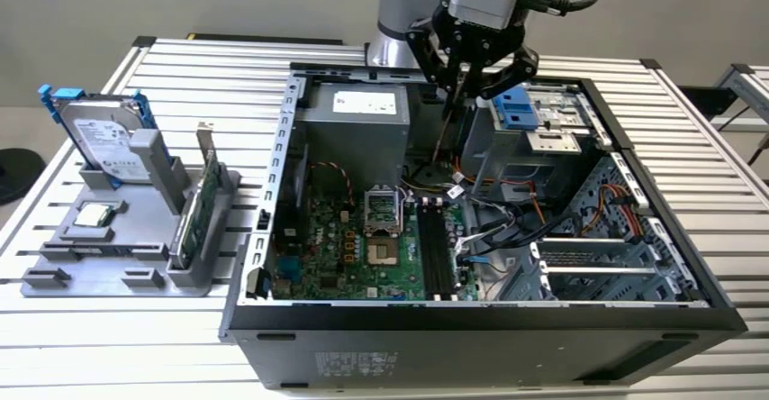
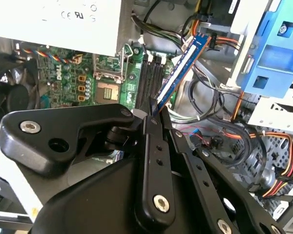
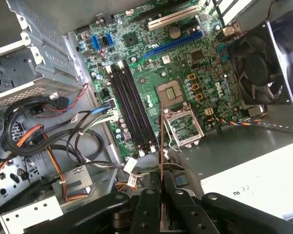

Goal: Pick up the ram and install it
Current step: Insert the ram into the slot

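Note:
My gripper [image 1: 462, 77] hangs over the back half of the open computer case [image 1: 258, 265], shut on the ram [image 1: 447, 125]. The ram is a thin, long stick hanging nearly straight down from the fingers into the case. In the second wrist view the ram [image 2: 181, 69] looks bluish with a long white label, pinched at one end by the gripper [image 2: 155, 113]. The first wrist view shows the ram [image 3: 161, 144] edge-on, rising from the gripper [image 3: 161, 176]. The black memory slots [image 1: 435, 251] [image 3: 132, 109] [image 2: 151, 77] lie on the green motherboard [image 1: 348, 247], lower than the ram's free end and apart from it.
A grey stand [image 1: 72, 274] at the exterior view's left holds a silver hard drive [image 1: 106, 140] with blue rails, a green expansion card [image 1: 207, 204] and a processor [image 1: 96, 220]. Inside the case are a power supply [image 1: 355, 116], loose cables [image 1: 511, 215], a blue drive bracket [image 1: 514, 110] and a fan [image 3: 263, 63].

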Tool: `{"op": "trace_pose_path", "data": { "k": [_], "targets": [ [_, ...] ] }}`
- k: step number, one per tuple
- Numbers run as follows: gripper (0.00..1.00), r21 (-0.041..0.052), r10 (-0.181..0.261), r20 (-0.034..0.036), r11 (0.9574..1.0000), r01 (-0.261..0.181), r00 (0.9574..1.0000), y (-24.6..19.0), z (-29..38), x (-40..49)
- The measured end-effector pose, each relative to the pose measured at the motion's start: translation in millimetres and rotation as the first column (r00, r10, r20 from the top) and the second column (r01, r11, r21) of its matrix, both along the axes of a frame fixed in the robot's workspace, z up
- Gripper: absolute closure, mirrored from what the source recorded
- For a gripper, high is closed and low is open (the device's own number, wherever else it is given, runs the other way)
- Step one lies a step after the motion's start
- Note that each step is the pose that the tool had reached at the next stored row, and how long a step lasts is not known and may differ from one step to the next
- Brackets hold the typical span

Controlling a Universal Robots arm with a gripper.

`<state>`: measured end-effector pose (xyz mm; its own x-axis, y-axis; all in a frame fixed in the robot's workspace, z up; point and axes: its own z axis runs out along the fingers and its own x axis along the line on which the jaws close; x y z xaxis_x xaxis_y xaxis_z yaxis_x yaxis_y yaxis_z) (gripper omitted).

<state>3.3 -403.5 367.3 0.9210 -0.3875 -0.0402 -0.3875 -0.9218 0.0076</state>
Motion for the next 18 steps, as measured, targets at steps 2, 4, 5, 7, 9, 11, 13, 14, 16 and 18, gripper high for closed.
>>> {"op": "trace_pose_path", "data": {
  "k": [2, 4, 5, 7, 9, 11, 13, 14, 16, 18],
  "targets": [
    [1.0, 0.0001, 0.0, 0.0, 1.0, 0.0, 1.0, 0.1, 0.0, 0.0],
    [1.0, 0.0, 0.005, 0.0003, 1.0, -0.005, 1.0, 1.2, 0.0, 0.0],
    [1.0, -0.0001, 0.01, 0.0003, 0.9999, -0.01, 0.9999, 1.9, 0.0, 0.0],
    [1.0, 0.0001, 0.032, 0.0003, 0.9995, -0.032, 0.9995, 3.0, -0.2, 0.1],
    [1.0, 0.0, 0.056, 0.0003, 0.9984, -0.056, 0.9984, 3.7, -0.4, 0.0],
    [1.0, 0.0001, 0.084, 0.0004, 0.9965, -0.084, 0.9965, 4.2, -0.6, 0.0],
    [1.0, 0.0001, 0.113, 0.0004, 0.9935, -0.113, 0.9935, 4.2, -0.6, 0.0],
    [1.0, 0.0, 0.128, 0.0003, 0.9917, -0.128, 0.9917, 4.3, -0.6, 0.0],
    [1.0, 0.0, 0.16, 0.0003, 0.9871, -0.16, 0.9871, 4.4, -0.6, 0.0],
    [1.0, 0.0001, 0.196, 0.0003, 0.9807, -0.196, 0.9807, 4.4, -0.6, 0.0]
  ]
}}
